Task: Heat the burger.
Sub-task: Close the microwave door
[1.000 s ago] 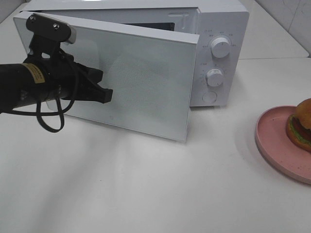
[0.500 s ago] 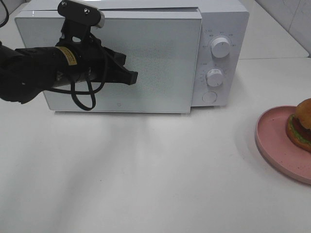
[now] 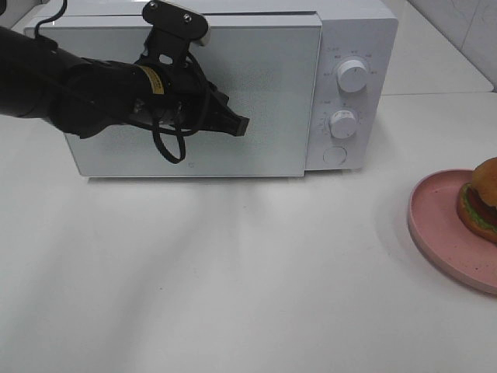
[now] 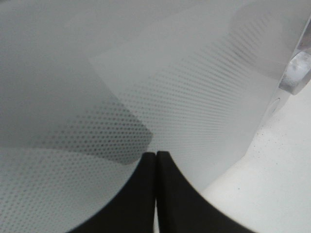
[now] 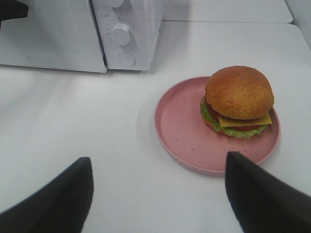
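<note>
Swung nearly closed since a second ago, the microwave door (image 3: 194, 97) now sits slightly ajar on the white microwave (image 3: 233, 85), and the left arm has travelled rightward across its face; the left end effector (image 3: 239, 126) points toward the right part of the door, its fingers (image 4: 141, 194) pressed together with nothing between them, the tips right at the dotted glass in the left wrist view, though actual contact cannot be confirmed; right of the door, two round dials (image 3: 353, 76) sit one above the other over a round button (image 3: 335, 155); a stretch of bare white worktop (image 3: 233, 272) lies in front; further right, well apart from the microwave, the pink speckled plate (image 5: 184, 131) rests on the worktop with the burger (image 5: 238, 101) sitting on its far side, cheese and lettuce showing under the bun; the right end effector (image 5: 158, 194) hovers near the plate, its fingers spread wide and holding nothing.
</note>
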Tool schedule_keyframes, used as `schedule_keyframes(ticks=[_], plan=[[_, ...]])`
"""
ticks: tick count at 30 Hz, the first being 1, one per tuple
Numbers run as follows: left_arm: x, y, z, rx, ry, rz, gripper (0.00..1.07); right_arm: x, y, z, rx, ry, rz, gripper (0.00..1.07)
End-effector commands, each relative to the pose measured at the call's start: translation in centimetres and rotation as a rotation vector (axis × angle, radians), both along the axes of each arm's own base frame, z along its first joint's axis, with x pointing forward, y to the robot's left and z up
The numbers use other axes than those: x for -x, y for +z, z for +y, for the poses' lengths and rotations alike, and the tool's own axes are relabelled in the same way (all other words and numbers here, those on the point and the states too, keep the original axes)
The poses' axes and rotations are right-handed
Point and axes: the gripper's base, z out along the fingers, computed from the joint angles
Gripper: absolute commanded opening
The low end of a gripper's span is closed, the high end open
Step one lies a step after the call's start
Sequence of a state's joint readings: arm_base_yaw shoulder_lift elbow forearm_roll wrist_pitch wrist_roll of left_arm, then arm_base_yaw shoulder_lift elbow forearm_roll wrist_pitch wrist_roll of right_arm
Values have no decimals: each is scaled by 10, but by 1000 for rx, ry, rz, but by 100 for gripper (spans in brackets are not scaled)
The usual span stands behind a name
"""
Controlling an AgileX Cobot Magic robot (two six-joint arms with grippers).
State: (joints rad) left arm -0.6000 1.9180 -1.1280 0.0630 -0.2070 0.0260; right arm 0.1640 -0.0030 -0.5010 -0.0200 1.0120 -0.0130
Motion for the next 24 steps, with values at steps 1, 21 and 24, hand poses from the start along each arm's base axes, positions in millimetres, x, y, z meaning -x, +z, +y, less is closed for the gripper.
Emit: schedule_keyframes(ticks=[1, 21, 24], plan=[[-21, 13, -4, 76, 39, -55, 0, 3, 0, 0, -1, 3, -35, 71], [-24, 12, -42, -32, -25, 68, 0, 3, 0, 0, -1, 3, -35, 71], [-10, 11, -44, -153, -69, 130, 0, 3, 0, 0, -1, 3, -35, 71]])
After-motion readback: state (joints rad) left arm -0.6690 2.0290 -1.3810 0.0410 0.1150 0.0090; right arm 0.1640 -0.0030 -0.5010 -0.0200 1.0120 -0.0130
